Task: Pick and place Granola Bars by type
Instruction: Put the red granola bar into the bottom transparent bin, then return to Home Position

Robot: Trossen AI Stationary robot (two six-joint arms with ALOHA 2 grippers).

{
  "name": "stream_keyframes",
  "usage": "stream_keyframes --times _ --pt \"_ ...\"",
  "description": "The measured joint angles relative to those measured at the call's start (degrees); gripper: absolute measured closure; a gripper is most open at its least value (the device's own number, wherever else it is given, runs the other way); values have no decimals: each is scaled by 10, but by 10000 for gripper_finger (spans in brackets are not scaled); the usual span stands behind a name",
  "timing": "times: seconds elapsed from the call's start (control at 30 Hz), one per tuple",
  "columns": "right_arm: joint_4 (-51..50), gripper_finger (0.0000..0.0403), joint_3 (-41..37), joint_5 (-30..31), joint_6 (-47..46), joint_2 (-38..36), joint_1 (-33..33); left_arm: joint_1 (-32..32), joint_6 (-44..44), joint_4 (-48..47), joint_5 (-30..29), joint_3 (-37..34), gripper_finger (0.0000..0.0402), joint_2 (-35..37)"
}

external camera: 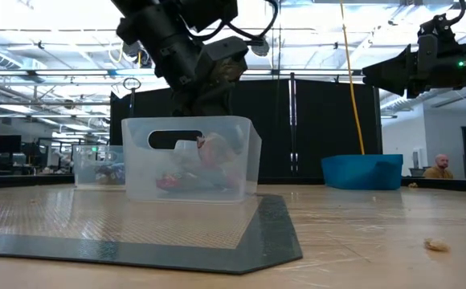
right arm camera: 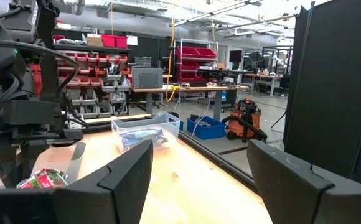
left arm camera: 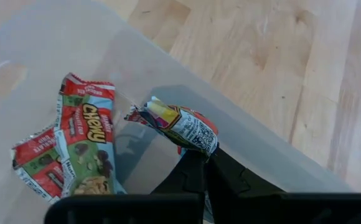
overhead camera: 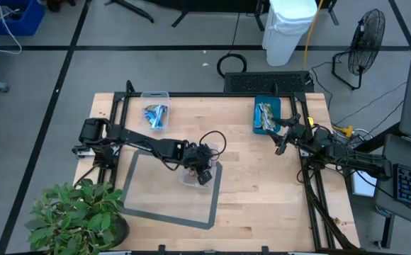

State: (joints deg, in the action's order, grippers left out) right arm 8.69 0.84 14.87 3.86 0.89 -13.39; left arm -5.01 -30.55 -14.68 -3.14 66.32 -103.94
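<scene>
Granola Bars [left arm camera: 84,146] in red-and-green wrappers lay inside the clear tub [overhead camera: 191,176] at the middle of the high view, on the grey mat [overhead camera: 169,190]. My left end effector [left arm camera: 196,163] was pinched tight on one more red-and-green bar [left arm camera: 183,126] up near that tub's rim. Blue bars [overhead camera: 155,115] sat in a second clear tub [overhead camera: 155,95] at upper centre-left, and tan ones in the teal tray [overhead camera: 267,103] at upper right. My right end effector [overhead camera: 282,139] hovered spread wide, empty, beside that tray over the tabletop [overhead camera: 262,177].
</scene>
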Motion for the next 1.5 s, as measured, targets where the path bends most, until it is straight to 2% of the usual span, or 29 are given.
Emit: stream_keyframes --times 0.13,0.87,1.37,1.5 --pt "0 151 0 0 0 0 0 -5 -1 0 -15 0 393 0" --pt "0 151 0 0 0 0 0 -8 2 -2 -16 0 389 0" --pt "0 151 0 0 0 0 0 -8 3 2 2 1 328 9" --pt "0 151 0 0 0 0 0 -7 16 -4 32 5 316 20"
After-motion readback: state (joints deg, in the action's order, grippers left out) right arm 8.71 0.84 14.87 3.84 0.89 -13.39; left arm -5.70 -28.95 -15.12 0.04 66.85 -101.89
